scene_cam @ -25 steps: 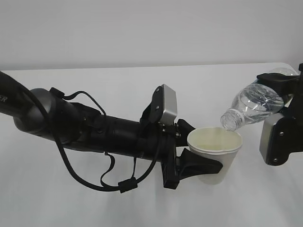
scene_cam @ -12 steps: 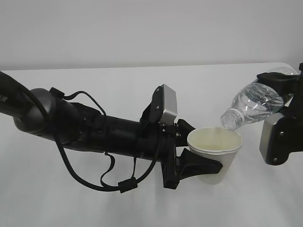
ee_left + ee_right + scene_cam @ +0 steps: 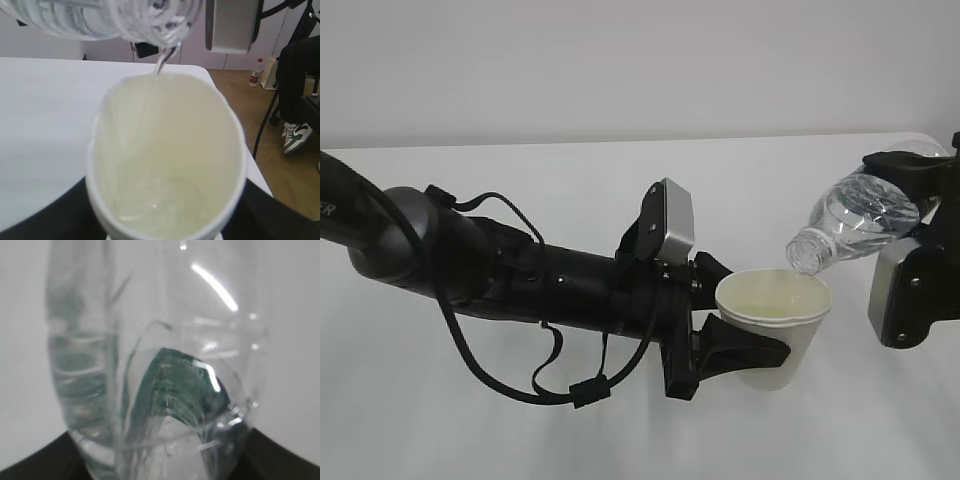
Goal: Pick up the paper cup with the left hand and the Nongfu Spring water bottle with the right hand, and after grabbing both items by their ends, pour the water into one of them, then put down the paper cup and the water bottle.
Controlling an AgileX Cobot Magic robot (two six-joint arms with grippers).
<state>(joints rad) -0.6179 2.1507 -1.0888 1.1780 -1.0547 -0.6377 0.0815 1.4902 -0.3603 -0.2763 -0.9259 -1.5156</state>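
You're mid-pour: at centre frame your left gripper [image 3: 745,345] clasps the white tapered paper cup [image 3: 775,325]; at right, your right gripper [image 3: 920,215] holds the tilted clear ribbed plastic bottle [image 3: 855,225] (a thin stream [image 3: 161,59] falls). Next, tip the bottle upright.

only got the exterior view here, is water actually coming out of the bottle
Observer: Yes. The left wrist view shows a thin stream of water falling from the bottle mouth into the paper cup.
Operator: anything pooled in the cup
Observer: Yes, clear water lies at the bottom.
Operator: bottle still got water in it
Observer: Yes. The right wrist view shows water inside the bottle.
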